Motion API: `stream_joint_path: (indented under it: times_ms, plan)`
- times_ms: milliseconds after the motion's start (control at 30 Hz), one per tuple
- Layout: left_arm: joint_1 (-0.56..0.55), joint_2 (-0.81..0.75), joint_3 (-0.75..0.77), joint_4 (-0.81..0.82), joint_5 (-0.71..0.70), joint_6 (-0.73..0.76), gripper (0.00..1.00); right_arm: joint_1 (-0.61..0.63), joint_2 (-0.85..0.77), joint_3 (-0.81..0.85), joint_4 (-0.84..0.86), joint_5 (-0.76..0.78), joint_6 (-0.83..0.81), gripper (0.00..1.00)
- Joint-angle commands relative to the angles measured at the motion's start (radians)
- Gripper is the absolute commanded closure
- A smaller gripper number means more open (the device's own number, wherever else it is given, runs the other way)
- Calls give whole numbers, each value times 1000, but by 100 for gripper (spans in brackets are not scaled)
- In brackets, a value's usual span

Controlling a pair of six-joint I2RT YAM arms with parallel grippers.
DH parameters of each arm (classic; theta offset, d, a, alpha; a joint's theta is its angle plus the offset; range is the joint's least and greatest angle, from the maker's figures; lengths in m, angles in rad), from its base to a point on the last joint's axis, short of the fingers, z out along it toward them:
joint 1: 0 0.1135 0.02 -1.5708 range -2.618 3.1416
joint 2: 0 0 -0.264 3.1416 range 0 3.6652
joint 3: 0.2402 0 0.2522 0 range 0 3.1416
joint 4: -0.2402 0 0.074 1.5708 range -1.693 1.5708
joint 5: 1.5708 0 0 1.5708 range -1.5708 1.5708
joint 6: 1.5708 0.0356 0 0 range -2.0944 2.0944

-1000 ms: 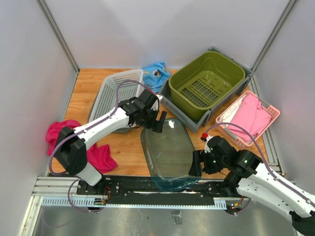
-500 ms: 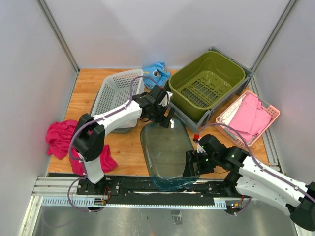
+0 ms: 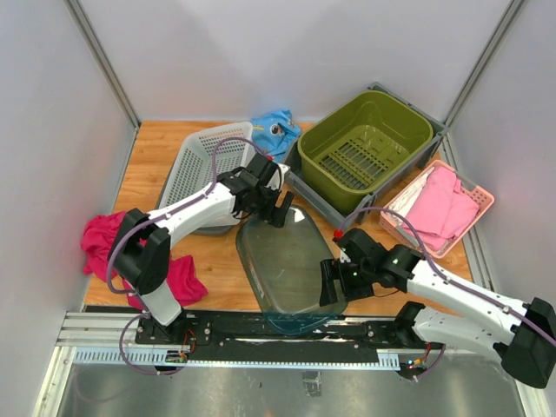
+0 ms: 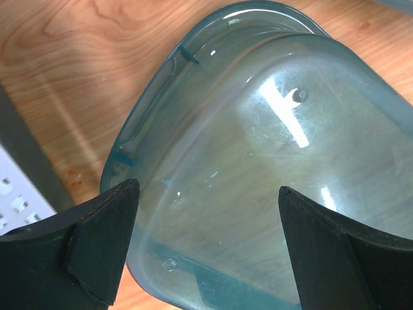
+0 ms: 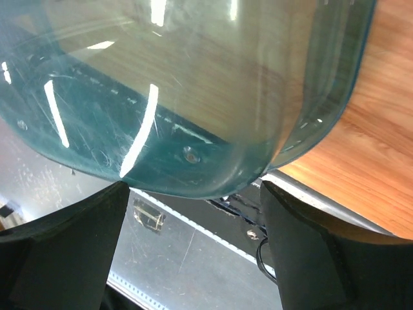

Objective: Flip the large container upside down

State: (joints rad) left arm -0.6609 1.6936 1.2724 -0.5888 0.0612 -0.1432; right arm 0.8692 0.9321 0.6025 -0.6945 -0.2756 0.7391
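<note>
The large container [image 3: 287, 265] is a clear teal tub lying in the middle of the table, its near end over the black rail. I cannot tell which side faces up. My left gripper [image 3: 276, 208] is open over the tub's far end, and in the left wrist view [image 4: 210, 213] its fingers stand wide apart over the tub [image 4: 271, 168]. My right gripper [image 3: 334, 282] is open at the tub's near right side. In the right wrist view [image 5: 193, 206] the tub's rounded corner [image 5: 161, 84] sits just beyond the spread fingers.
A grey slatted basket [image 3: 204, 165] lies at the back left. An olive bin [image 3: 365, 143] sits in a grey crate [image 3: 313, 195] at the back right. A pink basket [image 3: 473, 204] holds pink cloth. There is a blue cloth [image 3: 276, 130] and magenta cloth [image 3: 109, 239].
The tub has shifted a little to the left. My right gripper has moved left along the tub's near right side. My left gripper has pulled back left to the far end.
</note>
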Motion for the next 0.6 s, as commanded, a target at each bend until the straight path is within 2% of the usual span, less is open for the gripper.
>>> stream_joint_path:
  times_ms: [0,200,367,567]
  plan:
    - [-3,-63,-46,-71,36,-48,10,-10,60,40,-30,293,-1,17]
    - [1,-95,-54,-90,24,-55,10,-31,139,63,-35,432,3,17]
    - [1,-104,-45,-99,28,-58,10,-109,188,94,-42,505,-33,17]
    - [1,-101,-43,-108,28,-58,10,-169,160,135,-107,478,-60,17]
